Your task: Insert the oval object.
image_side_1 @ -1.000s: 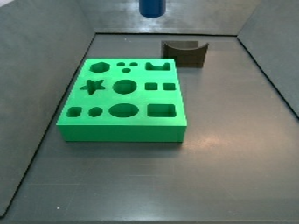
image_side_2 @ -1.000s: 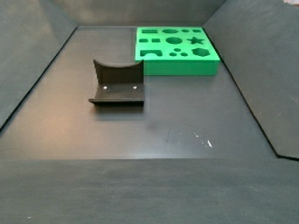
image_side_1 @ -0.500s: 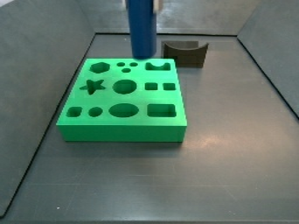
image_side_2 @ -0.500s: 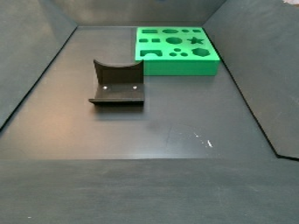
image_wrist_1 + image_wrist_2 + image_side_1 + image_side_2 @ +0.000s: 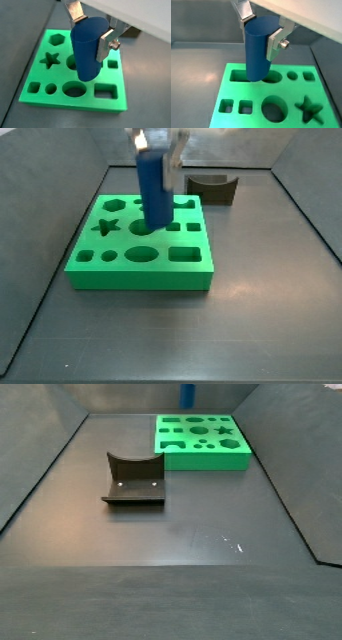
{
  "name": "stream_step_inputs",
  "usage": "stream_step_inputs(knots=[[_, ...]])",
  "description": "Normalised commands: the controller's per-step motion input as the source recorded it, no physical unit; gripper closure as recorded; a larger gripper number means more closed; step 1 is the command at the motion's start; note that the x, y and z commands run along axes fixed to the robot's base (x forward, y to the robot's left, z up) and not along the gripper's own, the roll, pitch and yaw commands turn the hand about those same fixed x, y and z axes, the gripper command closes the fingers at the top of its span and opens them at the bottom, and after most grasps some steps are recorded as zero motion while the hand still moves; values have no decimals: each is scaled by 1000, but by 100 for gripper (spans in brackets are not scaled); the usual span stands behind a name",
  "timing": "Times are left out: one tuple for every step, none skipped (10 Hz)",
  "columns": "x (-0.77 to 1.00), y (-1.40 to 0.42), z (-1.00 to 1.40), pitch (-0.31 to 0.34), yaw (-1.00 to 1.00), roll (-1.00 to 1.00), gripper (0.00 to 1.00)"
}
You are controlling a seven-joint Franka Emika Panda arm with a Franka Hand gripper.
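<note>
My gripper [image 5: 158,142] is shut on the oval object [image 5: 152,190], a tall plain blue peg held upright by its upper end. The silver fingers [image 5: 105,44] press its two sides in both wrist views; the gripper [image 5: 91,31] [image 5: 262,31] is above the green block [image 5: 203,273]. The peg [image 5: 88,47] [image 5: 256,50] hangs over the middle of the block [image 5: 63,75] [image 5: 254,92], its lower end close above the cut-out holes. I cannot tell whether it touches. In a side view only the peg's lower tip [image 5: 187,396] shows above the block [image 5: 201,464].
The dark fixture [image 5: 214,189] stands on the floor behind the block to the right, and shows nearer than the block in the other side view [image 5: 134,480]. Grey walls enclose the dark floor [image 5: 267,308].
The gripper and the blue peg have come down and forward from the top of the view to over the block's middle. The peg's tip has entered the other side view.
</note>
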Motion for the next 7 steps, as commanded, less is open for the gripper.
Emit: stream_step_inputs(knots=[[0,-9,-466,0,-1000,36,100],[0,0,-331,0,-1000,96,100],[-31,0,-214,0,-1000,126,100],[-106,-49,-14,56,-969,177,100],[-109,-49,-9,59,-969,174,100],[-97,-60,0,57,-966,169,100],[-69,-109,0,54,-943,156,100]])
